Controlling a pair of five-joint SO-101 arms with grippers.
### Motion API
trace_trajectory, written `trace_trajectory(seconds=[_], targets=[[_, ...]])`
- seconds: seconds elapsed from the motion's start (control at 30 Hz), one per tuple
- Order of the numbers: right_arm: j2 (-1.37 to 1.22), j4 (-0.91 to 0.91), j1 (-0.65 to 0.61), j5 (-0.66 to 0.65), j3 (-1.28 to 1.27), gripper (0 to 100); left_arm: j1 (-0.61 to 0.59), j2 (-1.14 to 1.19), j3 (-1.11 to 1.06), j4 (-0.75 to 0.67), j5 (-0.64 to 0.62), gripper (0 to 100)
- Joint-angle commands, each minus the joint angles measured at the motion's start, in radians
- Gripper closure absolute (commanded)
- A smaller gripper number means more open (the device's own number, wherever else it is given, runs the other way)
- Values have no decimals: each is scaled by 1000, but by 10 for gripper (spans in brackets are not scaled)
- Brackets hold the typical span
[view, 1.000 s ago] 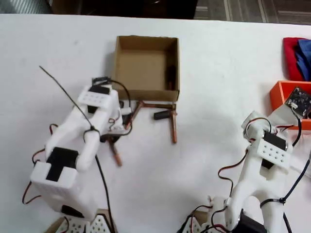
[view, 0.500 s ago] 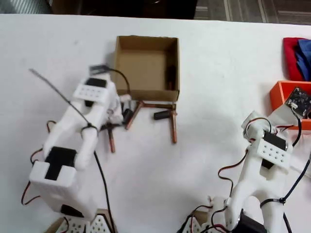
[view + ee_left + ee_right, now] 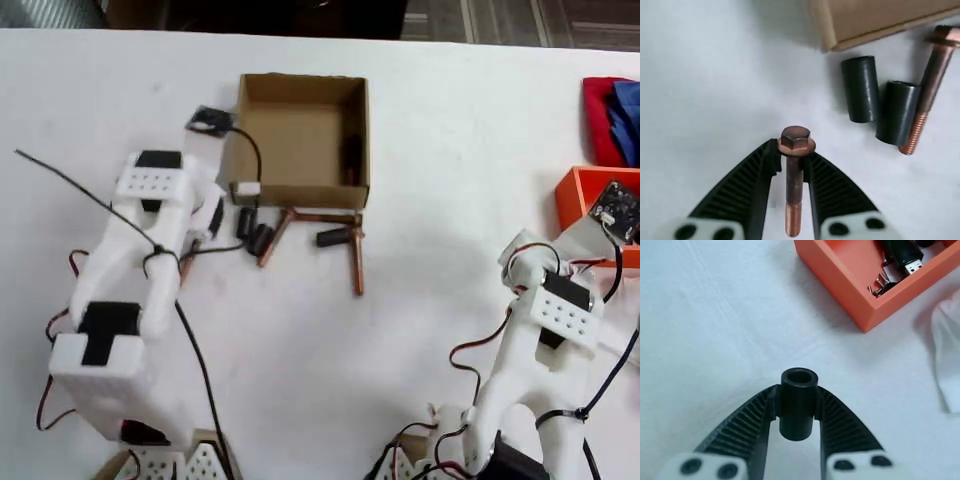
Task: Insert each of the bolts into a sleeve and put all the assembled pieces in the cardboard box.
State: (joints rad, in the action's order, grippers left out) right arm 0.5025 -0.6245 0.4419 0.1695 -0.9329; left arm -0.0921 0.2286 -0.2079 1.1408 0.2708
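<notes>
White counter: left tool grips a bolt, right tool clamps a sleeve, each holding one half, looks ready for mating.

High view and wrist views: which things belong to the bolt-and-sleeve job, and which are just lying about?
Job: held bolt, held sleeve, loose sleeves, loose bolts, cardboard box.
Lying about: orange tray, red and blue cloth.

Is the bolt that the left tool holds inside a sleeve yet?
Not yet. The left tool pinches a bare bolt; two loose sleeves lie beside the cardboard box.
</notes>
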Motion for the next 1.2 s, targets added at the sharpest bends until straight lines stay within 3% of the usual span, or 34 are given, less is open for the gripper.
trace_trajectory(seconds=[0.0,0.13,0.3,0.9,1.17], targets=[[7,-8,7,9,54,975,-5,57,-18,-71,68,972],[7,-8,7,9,54,975,-15,137,24,-29,-12,967],[7,-8,7,9,54,975,-41,140,105,80,-29,820],[7,-8,7,9,54,975,-34,192,124,57,-21,865],[7,-8,7,9,54,975,-34,410,420,316,-28,865]])
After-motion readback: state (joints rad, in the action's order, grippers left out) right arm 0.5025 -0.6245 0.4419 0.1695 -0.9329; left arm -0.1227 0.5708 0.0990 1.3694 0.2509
